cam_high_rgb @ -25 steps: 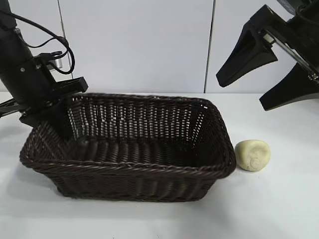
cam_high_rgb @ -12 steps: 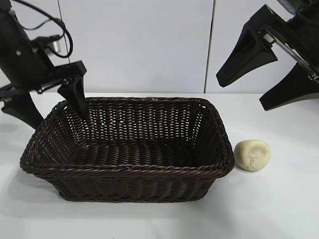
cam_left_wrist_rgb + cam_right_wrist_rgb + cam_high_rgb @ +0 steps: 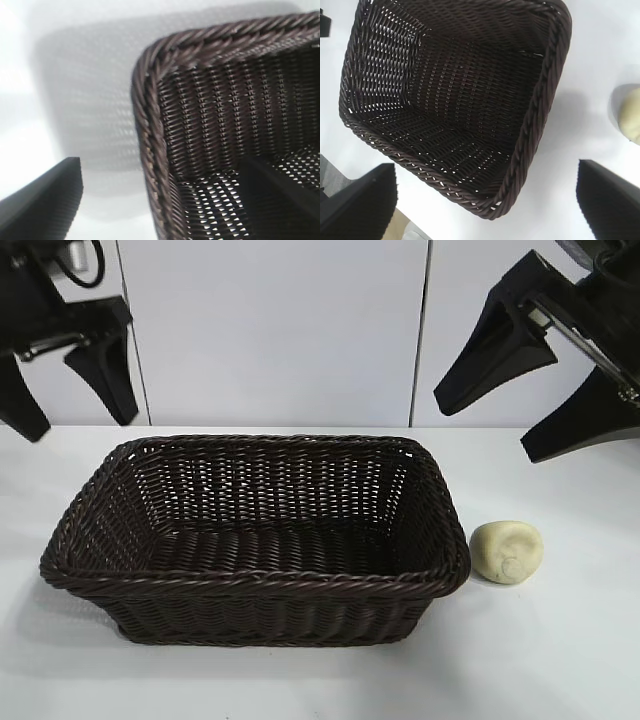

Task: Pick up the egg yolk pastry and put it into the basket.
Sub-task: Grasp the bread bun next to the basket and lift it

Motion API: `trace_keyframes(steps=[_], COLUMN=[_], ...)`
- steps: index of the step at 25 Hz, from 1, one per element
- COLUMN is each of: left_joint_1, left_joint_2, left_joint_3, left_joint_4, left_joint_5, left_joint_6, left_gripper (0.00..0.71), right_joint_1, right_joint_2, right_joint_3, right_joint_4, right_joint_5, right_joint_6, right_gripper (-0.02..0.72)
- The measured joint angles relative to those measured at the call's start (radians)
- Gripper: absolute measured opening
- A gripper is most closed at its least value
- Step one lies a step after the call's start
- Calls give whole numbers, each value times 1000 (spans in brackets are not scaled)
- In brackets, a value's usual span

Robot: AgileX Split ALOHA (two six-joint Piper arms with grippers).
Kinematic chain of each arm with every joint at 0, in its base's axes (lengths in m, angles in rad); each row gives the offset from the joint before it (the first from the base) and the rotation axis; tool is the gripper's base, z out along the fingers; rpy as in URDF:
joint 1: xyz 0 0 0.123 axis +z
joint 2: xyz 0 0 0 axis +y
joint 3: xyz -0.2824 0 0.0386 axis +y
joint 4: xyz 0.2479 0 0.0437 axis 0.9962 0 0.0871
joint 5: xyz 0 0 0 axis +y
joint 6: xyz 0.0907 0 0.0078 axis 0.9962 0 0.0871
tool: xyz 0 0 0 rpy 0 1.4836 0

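The pale cream-yellow egg yolk pastry (image 3: 507, 551) lies on the white table just right of the basket (image 3: 255, 585), apart from it. It shows at the edge of the right wrist view (image 3: 631, 118). The dark brown wicker basket is empty; its rim shows in the left wrist view (image 3: 150, 130) and the right wrist view (image 3: 540, 110). My left gripper (image 3: 68, 390) is open, raised above the basket's far left corner. My right gripper (image 3: 535, 400) is open, high above the pastry.
A white panelled wall (image 3: 280, 330) stands behind the table. Bare white table (image 3: 560, 660) lies in front of and to the right of the basket.
My left gripper has let go of the basket's left rim and risen up and away to the left. The basket settled level. The right arm and the pastry have not moved.
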Motion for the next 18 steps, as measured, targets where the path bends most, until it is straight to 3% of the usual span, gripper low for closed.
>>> trace_keyframes(steps=[4,8,18], left_joint_1=[104,186,206], left_joint_2=[0,0,-25], left_joint_3=[-21,-21,-21], left_joint_4=[54,191,241], left_joint_5=[16,45,120], left_joint_6=[-6,-77,-121], left_gripper=[615,615,615], right_joint_1=[0,0,0], right_joint_2=[0,0,0], right_joint_3=[0,0,0], right_joint_4=[0,0,0], right_joint_5=[0,0,0], right_joint_6=[0,0,0], right_gripper=[695,695,695])
